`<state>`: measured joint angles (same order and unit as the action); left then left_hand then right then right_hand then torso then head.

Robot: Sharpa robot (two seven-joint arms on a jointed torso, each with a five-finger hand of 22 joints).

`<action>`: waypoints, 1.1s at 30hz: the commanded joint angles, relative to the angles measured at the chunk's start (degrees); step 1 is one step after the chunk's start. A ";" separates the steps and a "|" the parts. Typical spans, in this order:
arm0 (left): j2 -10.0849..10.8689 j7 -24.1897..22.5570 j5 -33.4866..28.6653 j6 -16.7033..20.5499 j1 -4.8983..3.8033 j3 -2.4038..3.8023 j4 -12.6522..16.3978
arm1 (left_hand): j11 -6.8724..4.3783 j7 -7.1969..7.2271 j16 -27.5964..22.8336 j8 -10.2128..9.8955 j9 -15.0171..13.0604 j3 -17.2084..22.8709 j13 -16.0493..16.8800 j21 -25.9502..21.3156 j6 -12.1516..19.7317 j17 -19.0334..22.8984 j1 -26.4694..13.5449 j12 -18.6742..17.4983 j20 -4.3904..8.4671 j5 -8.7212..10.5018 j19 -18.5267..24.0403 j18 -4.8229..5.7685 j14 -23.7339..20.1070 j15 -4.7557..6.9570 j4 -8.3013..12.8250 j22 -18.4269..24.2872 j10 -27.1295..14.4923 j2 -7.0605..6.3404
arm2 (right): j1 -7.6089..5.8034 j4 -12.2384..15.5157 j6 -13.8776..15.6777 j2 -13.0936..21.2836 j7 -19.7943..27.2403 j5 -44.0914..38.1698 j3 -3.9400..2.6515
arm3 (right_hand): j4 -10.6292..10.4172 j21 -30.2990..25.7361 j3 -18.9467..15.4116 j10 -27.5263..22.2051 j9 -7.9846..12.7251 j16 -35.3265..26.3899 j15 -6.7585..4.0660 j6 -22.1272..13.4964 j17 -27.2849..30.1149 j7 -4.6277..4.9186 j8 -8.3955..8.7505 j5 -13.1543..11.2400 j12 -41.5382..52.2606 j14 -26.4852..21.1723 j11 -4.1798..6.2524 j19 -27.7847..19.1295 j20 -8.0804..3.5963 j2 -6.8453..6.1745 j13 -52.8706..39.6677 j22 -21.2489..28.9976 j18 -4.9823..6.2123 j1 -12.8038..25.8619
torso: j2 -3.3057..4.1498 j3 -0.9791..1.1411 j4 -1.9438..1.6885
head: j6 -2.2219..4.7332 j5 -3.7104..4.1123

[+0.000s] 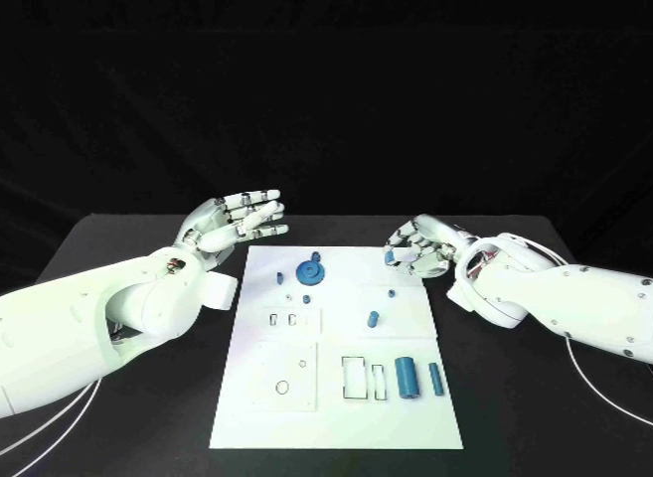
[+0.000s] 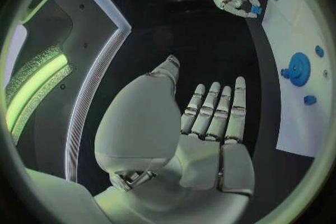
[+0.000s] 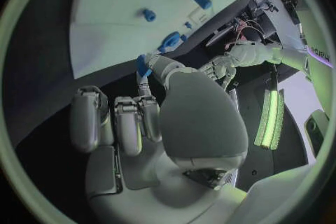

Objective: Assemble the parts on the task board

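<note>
Left hand (image 1: 238, 223): raised above the black table (image 1: 111, 258), just off the far left corner of the white rectangular task board (image 1: 341, 417). Its fingers are extended and spread, and it holds nothing; the left wrist view confirms a bare palm (image 2: 203, 140).

Task board: lies flat at the table's centre. A blue gear-shaped part (image 1: 309, 270) sits near the far edge, with small blue pieces beside it. A small blue peg (image 1: 372, 319) lies near mid-board. Two blue cylinders (image 1: 408, 377) lie side by side toward the near right area, next to rectangular outlines.

Right hand (image 1: 420, 250): positioned over the far right corner of the board, fingers curled inward. It pinches a small blue part (image 3: 143, 65) at its fingertips, clear of the board surface.
</note>
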<state>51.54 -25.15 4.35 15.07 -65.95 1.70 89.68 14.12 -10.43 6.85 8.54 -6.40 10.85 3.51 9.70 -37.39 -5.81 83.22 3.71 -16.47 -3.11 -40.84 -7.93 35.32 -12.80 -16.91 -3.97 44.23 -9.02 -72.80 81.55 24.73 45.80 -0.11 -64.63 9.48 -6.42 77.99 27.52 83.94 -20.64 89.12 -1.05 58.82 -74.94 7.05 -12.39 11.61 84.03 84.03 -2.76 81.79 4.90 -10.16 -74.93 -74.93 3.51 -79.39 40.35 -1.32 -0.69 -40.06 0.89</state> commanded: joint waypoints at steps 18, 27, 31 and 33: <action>-1.14 -0.11 -0.14 -0.91 -0.06 0.01 -2.14 | 0.02 -5.19 -0.11 -0.19 0.00 -0.21 0.01 -0.40 0.07 -0.04 0.54 -0.09 -0.17 0.16 0.31 -0.23 0.13 -0.07 0.06 0.05 0.28 0.51 | 2.55 7.63 3.09 -11.39 -17.82 -5.69 0.28 | 0.96 -0.12 1.58 0.57 -0.43 0.22 -0.40 0.30 -12.40 -0.01 -0.82 0.68 -0.03 5.39 0.36 0.19 -0.19 1.10 -7.45 -3.59 -0.06 0.22 | 0.00 -0.17 -0.15 | -0.37 -1.60; -1.21 -0.08 -0.14 -0.95 -0.06 0.01 -2.09 | 0.00 -5.21 -0.08 -0.16 -0.02 -0.14 0.02 -0.40 -0.06 -0.07 0.58 -0.06 -0.17 0.17 0.29 -0.24 0.28 -0.05 0.08 0.04 0.43 0.60 | 4.49 7.72 2.32 -14.62 -21.06 -9.25 0.70 | 1.01 -0.15 1.67 0.68 -0.57 0.20 -0.48 0.39 -12.34 -0.11 -1.05 0.52 0.01 5.38 0.45 0.23 -0.25 0.94 -7.52 -3.60 -0.05 0.94 | 0.08 -0.03 -0.13 | -0.74 -2.02; -1.24 -0.04 -0.14 -1.00 -0.06 0.00 -2.02 | 0.00 -5.21 -0.08 -0.16 -0.02 -0.14 0.02 -0.40 -0.06 -0.07 0.58 -0.06 -0.17 0.17 0.29 -0.24 0.28 -0.05 0.08 0.04 0.43 0.60 | 4.96 7.01 2.32 -15.61 -21.99 -10.16 0.90 | 1.01 -0.15 1.67 0.74 -0.62 0.21 -0.52 0.39 -12.37 -0.16 -1.12 0.48 0.04 5.39 0.49 0.26 -0.28 0.79 -7.56 -3.63 -0.05 1.33 | 0.12 -0.02 -0.16 | -0.80 -2.07; -1.28 -0.02 -0.14 -1.03 -0.06 0.00 -2.01 | 0.00 -5.21 -0.08 -0.16 -0.02 -0.14 0.02 -0.40 -0.06 -0.07 0.58 -0.06 -0.17 0.17 0.29 -0.24 0.28 -0.05 0.08 0.04 0.43 0.60 | 5.11 6.77 2.43 -16.00 -22.31 -10.58 0.98 | 1.04 -0.14 1.66 0.73 -0.63 0.19 -0.53 0.36 -12.29 -0.17 -1.14 0.49 0.01 5.37 0.51 0.27 -0.29 0.70 -7.54 -3.64 -0.06 1.45 | 0.12 -0.01 -0.21 | -0.85 -2.07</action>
<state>50.41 -24.90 4.35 15.01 -65.96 1.68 87.51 14.13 -10.43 6.85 8.54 -6.40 10.85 3.51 9.48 -37.39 -5.82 83.45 3.70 -16.47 -3.11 -40.84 -7.93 35.32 -12.80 -16.91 -3.98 44.24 -8.79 -67.79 88.43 27.63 29.98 -20.28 -72.34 10.44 -5.36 77.99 28.88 83.94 -20.72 89.12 -1.04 58.73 -74.92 7.18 -12.88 12.39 84.03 84.03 -2.77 81.86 4.83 -9.51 -74.91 -74.91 3.51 -78.55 40.44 -1.35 -0.83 -40.85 -1.16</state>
